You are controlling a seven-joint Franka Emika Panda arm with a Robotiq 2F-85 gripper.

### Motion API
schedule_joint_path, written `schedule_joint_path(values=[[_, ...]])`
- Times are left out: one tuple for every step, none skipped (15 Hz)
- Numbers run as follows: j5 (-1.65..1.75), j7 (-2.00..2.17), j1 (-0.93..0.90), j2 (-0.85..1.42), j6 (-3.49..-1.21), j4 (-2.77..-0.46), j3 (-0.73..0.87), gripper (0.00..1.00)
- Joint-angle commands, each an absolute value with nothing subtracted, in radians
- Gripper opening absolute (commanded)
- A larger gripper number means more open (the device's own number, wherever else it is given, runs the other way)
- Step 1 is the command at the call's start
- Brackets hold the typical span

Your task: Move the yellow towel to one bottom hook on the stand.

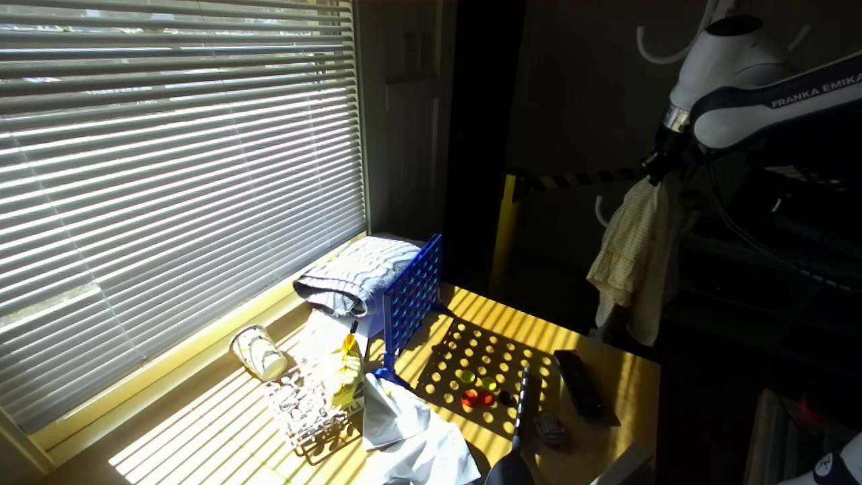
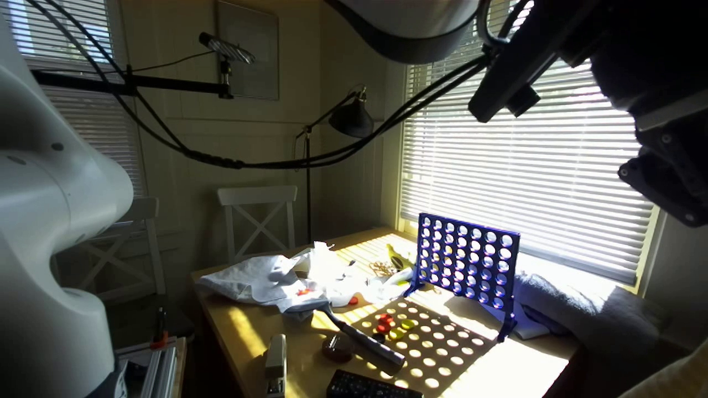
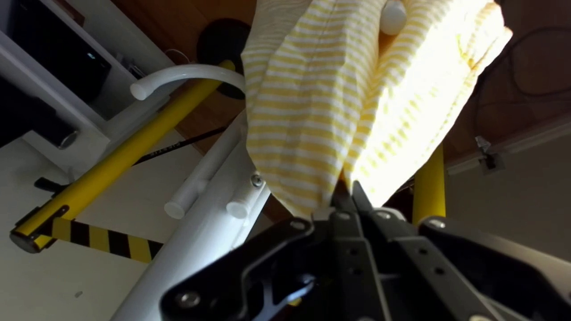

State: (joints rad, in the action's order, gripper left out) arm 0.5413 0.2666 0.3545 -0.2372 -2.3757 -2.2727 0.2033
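Note:
The yellow-and-white striped towel point(image 3: 308, 102) fills the upper middle of the wrist view. It hangs in loose folds below my gripper in an exterior view point(image 1: 626, 252). My gripper point(image 3: 350, 189) has its fingers close together on the towel's gathered top; the pinched cloth is mostly hidden. The gripper also shows in an exterior view point(image 1: 652, 172). The white stand point(image 3: 192, 249) is left of the towel in the wrist view. A curved lower hook point(image 3: 192, 73) is beside the towel, and a rounded white tip point(image 3: 392, 18) shows between its folds. A hook point(image 1: 601, 210) also shows left of the towel.
A yellow post point(image 3: 134, 142) with a striped barrier belt point(image 3: 105, 240) stands near the stand. An upper hook point(image 1: 656, 57) is by the arm. The table holds a blue game frame point(image 1: 414, 296), a grey towel point(image 1: 357, 269), a wire basket point(image 1: 313, 417) and a white cloth point(image 1: 421, 438).

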Motion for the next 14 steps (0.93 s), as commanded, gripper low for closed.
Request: schedule_joint_path(values=[[0.53, 0.272, 0.353, -0.189, -2.416, -2.252, 0.215, 0.0], [0.529, 0.272, 0.352, -0.18, -2.423, -2.251, 0.217, 0.0], [0.53, 0.274, 0.351, -0.168, -2.432, -2.248, 0.218, 0.0], [0.527, 0.274, 0.35, -0.157, -2.439, -2.245, 0.219, 0.0], [0.523, 0.275, 0.348, -0.145, -2.446, -2.242, 0.22, 0.0], [0.52, 0.275, 0.346, -0.136, -2.454, -2.242, 0.221, 0.0], [0.516, 0.276, 0.344, -0.125, -2.46, -2.24, 0.222, 0.0], [0.513, 0.276, 0.342, -0.116, -2.466, -2.24, 0.222, 0.0], [0.509, 0.277, 0.34, -0.107, -2.471, -2.239, 0.223, 0.0], [0.499, 0.274, 0.336, -0.098, -2.473, -2.238, 0.223, 0.0], [0.492, 0.273, 0.334, -0.089, -2.478, -2.237, 0.223, 0.0], [0.485, 0.272, 0.331, -0.08, -2.483, -2.236, 0.224, 0.0], [0.478, 0.271, 0.329, -0.073, -2.488, -2.238, 0.225, 0.0], [0.472, 0.27, 0.327, -0.066, -2.491, -2.239, 0.225, 0.0]])
